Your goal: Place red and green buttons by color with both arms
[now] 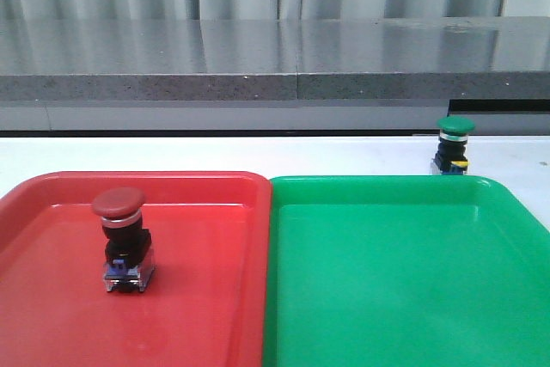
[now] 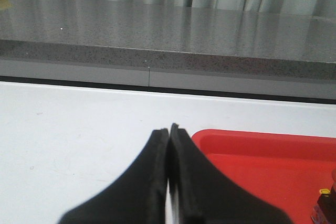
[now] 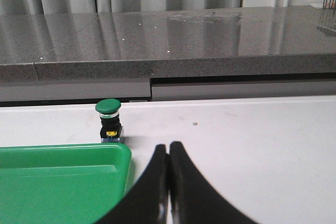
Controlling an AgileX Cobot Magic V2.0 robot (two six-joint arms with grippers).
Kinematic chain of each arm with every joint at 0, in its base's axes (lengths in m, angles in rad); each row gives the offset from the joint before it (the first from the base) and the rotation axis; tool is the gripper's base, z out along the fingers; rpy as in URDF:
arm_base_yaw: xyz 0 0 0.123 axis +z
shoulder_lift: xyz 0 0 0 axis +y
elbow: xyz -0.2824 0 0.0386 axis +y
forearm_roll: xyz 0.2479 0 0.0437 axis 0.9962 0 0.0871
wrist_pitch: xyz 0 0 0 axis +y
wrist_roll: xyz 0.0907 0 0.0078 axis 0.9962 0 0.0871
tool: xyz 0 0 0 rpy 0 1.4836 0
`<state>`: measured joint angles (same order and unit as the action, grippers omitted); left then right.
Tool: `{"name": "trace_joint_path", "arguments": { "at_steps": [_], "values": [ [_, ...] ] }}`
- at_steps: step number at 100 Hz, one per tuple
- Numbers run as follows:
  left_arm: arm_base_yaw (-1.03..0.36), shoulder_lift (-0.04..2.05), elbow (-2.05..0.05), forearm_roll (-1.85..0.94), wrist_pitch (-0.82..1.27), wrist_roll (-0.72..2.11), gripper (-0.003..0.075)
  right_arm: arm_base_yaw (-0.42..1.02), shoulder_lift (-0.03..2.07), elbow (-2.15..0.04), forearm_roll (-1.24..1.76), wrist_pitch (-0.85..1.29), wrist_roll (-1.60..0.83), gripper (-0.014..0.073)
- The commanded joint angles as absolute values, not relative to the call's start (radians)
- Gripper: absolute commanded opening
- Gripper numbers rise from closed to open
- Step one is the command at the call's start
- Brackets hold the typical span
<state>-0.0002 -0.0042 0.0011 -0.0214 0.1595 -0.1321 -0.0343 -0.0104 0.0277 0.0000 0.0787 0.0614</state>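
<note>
Red tray (image 1: 51, 212) and green tray (image 1: 412, 281) side by side on white table (image 1: 258, 154); grey counter (image 1: 258, 58) behind. Red button (image 1: 122, 238) upright in red tray. Green button (image 1: 452, 145) on table just beyond green tray's far rim. Left gripper (image 2: 169, 129) closed, empty, beside the red tray; a dark object at frame edge, possibly the red button. Right gripper (image 3: 168, 148) closed, empty, apart from green button.

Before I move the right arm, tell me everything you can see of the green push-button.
The green mushroom-head push-button stands upright on the white table, just beyond the far rim of the green plastic tray, not inside it. It has a glossy green domed cap, a silver collar, a black body and a yellow tab at the base. Nothing grips it; the right claw is shut and well short of it.
</note>
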Motion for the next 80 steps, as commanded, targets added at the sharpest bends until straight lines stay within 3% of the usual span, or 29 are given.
{"name": "trace_joint_path", "arguments": {
  "at_steps": [1,36,80],
  "values": [
    [0.003,-0.037,0.015,-0.02,0.084,-0.14,-0.002,-0.034,-0.033,0.009,-0.008,-0.006,0.055,-0.0045],
    [0.003,-0.037,0.015,-0.02,0.084,-0.14,-0.002,-0.034,-0.031,-0.022,-0.008,-0.011,0.055,-0.0045],
    [0.003,-0.037,0.015,-0.02,0.084,-0.14,-0.002,-0.035,0.273,-0.434,-0.011,0.333,0.055,-0.0045]
  ]
}}
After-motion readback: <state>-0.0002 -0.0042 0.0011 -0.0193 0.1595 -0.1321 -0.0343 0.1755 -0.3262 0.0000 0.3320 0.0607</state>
